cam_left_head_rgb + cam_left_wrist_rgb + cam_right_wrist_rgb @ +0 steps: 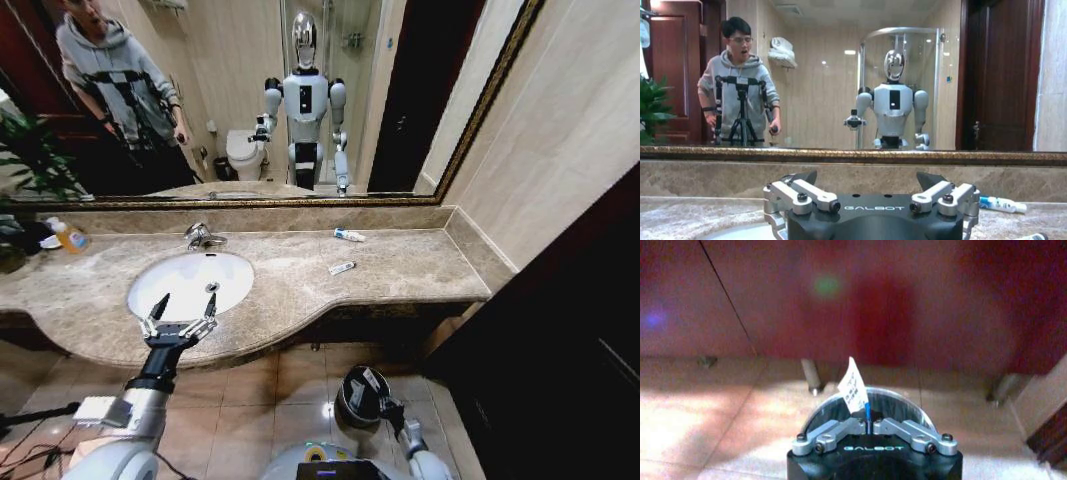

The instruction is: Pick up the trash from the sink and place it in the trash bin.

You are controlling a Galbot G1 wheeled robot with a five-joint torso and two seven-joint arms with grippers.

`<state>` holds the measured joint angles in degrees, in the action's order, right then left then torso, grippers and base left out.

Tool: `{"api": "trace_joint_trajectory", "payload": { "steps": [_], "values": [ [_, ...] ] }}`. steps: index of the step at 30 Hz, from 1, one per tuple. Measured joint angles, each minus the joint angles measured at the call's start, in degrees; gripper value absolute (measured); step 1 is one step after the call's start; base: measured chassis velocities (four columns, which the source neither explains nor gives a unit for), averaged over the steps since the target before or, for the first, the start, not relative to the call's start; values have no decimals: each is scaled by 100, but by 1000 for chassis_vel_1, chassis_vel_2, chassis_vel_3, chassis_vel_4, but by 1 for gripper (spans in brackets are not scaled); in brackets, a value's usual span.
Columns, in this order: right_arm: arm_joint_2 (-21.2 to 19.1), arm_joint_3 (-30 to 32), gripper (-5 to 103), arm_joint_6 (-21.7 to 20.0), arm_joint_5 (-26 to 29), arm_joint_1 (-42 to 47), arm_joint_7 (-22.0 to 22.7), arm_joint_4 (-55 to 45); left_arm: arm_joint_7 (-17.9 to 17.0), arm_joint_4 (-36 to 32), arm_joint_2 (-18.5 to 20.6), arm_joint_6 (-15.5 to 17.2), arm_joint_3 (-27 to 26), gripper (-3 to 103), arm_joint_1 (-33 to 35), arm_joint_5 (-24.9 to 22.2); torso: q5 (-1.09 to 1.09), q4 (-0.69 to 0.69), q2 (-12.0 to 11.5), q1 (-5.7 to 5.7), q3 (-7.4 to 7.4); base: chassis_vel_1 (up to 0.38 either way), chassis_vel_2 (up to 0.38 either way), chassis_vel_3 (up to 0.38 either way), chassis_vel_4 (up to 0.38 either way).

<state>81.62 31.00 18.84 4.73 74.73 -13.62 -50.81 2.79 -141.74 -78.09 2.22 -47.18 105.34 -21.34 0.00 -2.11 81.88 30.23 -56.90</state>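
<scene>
The white oval sink (pixel 176 290) is set in the beige marble counter. My left gripper (pixel 180 322) hovers open over the basin's front rim with nothing between its fingers; in the left wrist view the gripper (pixel 867 181) faces the mirror. On the counter to the right of the sink lie a white tube with a blue cap (pixel 350 236) (pixel 1001 203) and a small oblong piece (pixel 342 268). Down on the floor stands the trash bin (pixel 352 408) (pixel 909 408). My right gripper (pixel 381 396) (pixel 868 424) is just above it, shut on a flat white packet (pixel 853 385) that sticks upright.
A chrome tap (pixel 199 236) stands behind the basin. An orange-yellow soap bottle (pixel 68 237) sits at the counter's far left by a plant. A large mirror (pixel 250 100) backs the counter. A dark wooden panel (pixel 560 330) flanks the right side, and the cabinet's metal legs (pixel 811 376) stand behind the bin.
</scene>
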Motion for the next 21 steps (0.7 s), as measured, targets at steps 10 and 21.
{"api": "trace_joint_trajectory", "payload": {
  "steps": [10, 21],
  "values": [
    [69, -22, 1, 115, 8, -1104, -1, 1722, 0, 0, 0, 0, 0, 100, 0, 0, 0, 0, 0, 0, 0, 0, 0, 0, 0],
    [183, -49, 28, -126, -174, -1658, 73, 2480, 1, 0, 0, 0, 0, 100, 0, 0, 0, 0, 0, 0, 0, 0, 0, 0, 0]
  ]
}}
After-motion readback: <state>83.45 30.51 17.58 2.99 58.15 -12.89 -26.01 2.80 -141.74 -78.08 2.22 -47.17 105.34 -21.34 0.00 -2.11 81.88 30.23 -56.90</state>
